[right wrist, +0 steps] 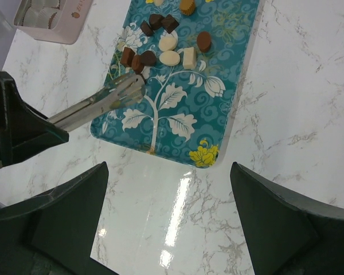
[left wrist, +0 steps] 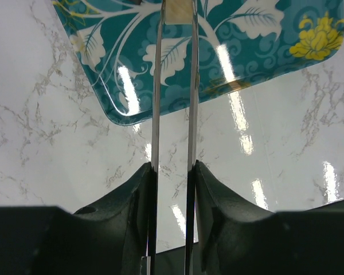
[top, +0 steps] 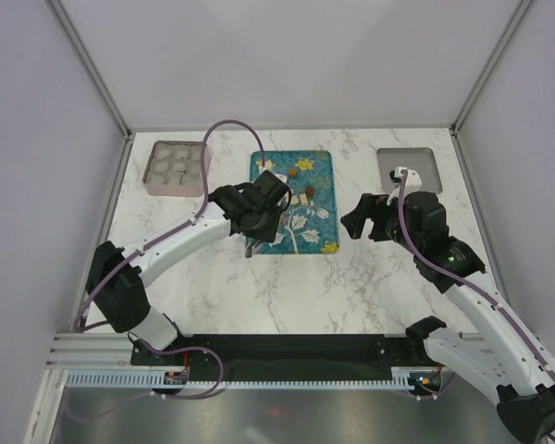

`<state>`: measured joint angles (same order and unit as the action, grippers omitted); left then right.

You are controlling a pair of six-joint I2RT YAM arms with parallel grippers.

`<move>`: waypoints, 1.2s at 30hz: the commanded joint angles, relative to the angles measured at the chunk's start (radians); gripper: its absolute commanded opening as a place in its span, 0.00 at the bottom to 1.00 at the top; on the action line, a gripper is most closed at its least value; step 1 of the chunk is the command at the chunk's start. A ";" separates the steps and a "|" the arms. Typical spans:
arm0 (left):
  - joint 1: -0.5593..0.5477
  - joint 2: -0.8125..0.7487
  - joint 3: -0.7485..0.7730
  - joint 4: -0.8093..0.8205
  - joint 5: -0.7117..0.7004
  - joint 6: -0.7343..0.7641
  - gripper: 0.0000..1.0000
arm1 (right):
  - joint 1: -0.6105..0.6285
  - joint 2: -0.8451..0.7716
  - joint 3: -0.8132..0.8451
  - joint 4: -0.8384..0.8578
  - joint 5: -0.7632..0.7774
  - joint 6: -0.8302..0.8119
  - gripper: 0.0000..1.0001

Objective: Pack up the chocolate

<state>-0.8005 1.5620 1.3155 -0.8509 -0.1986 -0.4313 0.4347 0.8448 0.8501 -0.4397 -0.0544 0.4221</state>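
Lifting away a picked piece

Left fingers [left wrist: 132, 212] were clamped on long thin metal tongs [right wrist: 97, 106] for reach, tips over the teal floral tray [right wrist: 183, 126] holding the brown and cream chocolate pieces [right wrist: 169, 57] (a cream one pinched, far as I could tell). Right fingers [right wrist: 63, 223] hung spread apart. The pale pink compartmented box [right wrist: 63, 30] sat far left, round white things inside.

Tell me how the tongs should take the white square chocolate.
Probably from above, tongs pinching the square by its flat edges facing the tray ends: parallel and clear, while a white oval crowds one other side.
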 commanded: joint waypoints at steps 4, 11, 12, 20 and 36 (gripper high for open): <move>0.026 0.006 0.247 -0.075 -0.028 0.077 0.35 | -0.001 -0.021 0.040 0.010 -0.015 0.010 0.96; 0.228 0.087 0.427 -0.100 -0.024 0.138 0.34 | -0.001 -0.020 0.043 0.012 -0.024 0.018 0.96; 0.257 0.093 0.444 -0.096 -0.024 0.149 0.34 | -0.001 -0.016 0.043 0.012 -0.025 0.017 0.96; 0.538 0.242 0.585 -0.036 -0.012 0.187 0.33 | -0.001 0.022 0.043 0.035 -0.035 0.014 0.96; 0.704 0.489 0.738 0.010 0.045 0.223 0.33 | -0.001 0.080 0.043 0.055 0.002 -0.005 0.96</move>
<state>-0.1036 2.0350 1.9934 -0.8822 -0.1722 -0.2630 0.4347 0.9188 0.8539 -0.4198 -0.0715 0.4294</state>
